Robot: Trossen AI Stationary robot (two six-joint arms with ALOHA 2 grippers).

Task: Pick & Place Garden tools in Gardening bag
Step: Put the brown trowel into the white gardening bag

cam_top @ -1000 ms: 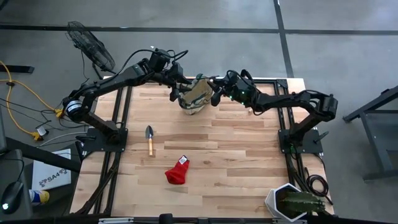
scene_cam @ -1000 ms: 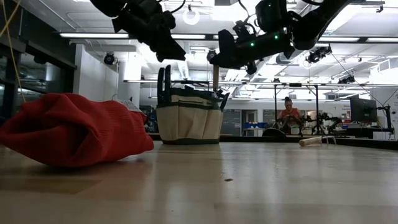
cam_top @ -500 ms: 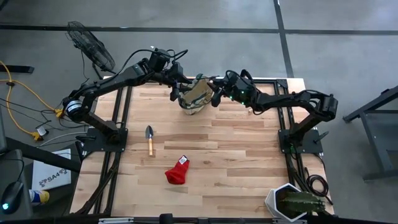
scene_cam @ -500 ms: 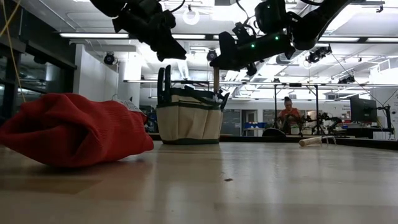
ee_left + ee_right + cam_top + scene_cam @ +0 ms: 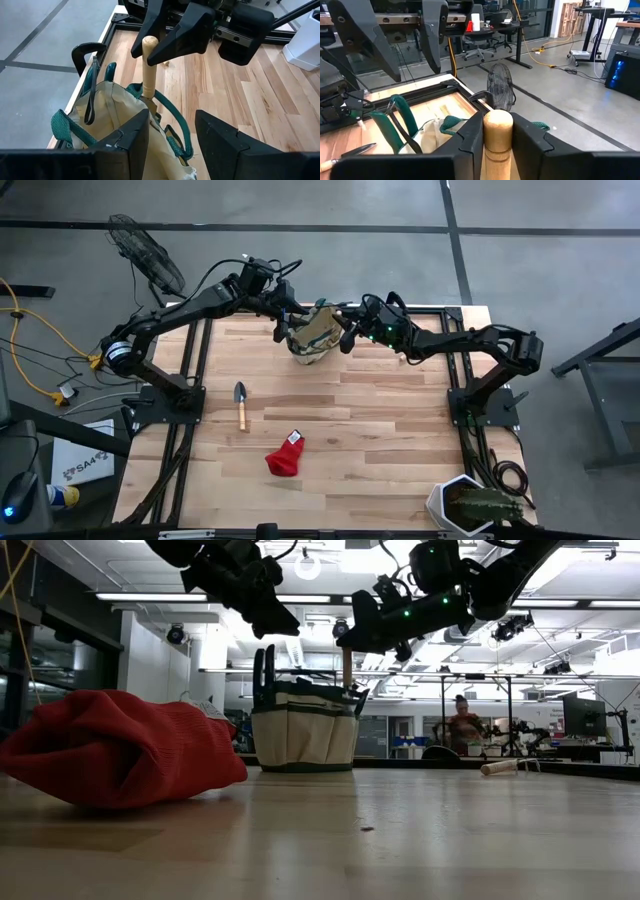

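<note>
The tan gardening bag stands at the table's far middle, with shear handles sticking out of it. A wooden-handled tool stands upright in the bag, and my right gripper is shut on its top, coming from the right. My left gripper hovers open just above the bag's left rim, touching nothing. A trowel and a red fabric piece lie flat on the table nearer the front. My right gripper pinches the upper end of the wooden handle between its two fingers. The fingers come in about level from the table's right and lie across the handle. The tool stands upright, its lower part inside the bag.
A spiky plant in a white pot stands at the near right corner. A fan stands off the table's far left. Bare wood lies between the bag and the trowel.
</note>
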